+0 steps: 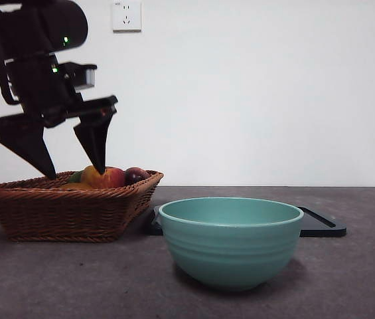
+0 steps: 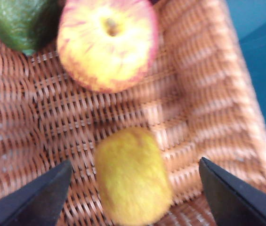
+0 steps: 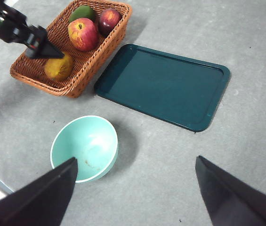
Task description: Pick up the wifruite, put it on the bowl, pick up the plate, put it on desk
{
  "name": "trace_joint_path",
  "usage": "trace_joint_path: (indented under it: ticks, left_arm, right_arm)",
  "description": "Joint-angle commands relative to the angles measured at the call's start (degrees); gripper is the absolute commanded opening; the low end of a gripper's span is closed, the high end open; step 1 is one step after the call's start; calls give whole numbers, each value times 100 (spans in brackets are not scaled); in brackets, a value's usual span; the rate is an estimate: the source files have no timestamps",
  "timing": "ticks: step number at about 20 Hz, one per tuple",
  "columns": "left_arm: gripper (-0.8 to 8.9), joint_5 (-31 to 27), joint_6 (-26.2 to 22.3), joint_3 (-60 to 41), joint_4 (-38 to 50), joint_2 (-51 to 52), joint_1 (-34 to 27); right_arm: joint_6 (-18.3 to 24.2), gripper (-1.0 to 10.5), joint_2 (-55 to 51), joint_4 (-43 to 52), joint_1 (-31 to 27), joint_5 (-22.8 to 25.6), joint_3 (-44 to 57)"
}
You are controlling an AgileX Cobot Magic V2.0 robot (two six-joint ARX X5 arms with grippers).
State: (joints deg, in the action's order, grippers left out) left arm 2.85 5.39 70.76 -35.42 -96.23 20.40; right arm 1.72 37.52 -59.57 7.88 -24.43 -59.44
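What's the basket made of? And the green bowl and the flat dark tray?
The basket looks like woven wicker: brown strands cross in a weave. The bowl seems glazed ceramic, smooth teal with faint ridges and a soft shine. The tray is probably plastic, dark teal and smooth, though that's hard to tell.

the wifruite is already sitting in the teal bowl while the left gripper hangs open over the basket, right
Not quite. The wifruite is in the wicker basket, not in the bowl, whose inside holds no fruit in the right wrist view. The left wrist view shows it on the weave near the apple. The rest holds: the left gripper hangs open over the basket.
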Motion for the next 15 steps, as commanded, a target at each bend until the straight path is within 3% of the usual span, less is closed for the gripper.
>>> trace_joint_path:
  ticks: [1, 10, 15]
  left_arm:
    - [434, -37, -39, 109, 83, -243, 31]
    - [433, -57, -33, 109, 76, -573, 35]
    - [357, -57, -9, 109, 28, -581, 61]
  right_arm:
    - [0, 401, 24, 35, 26, -15, -111]
    - [0, 401, 24, 37, 26, -17, -111]
    - [0, 401, 24, 37, 26, -17, -111]
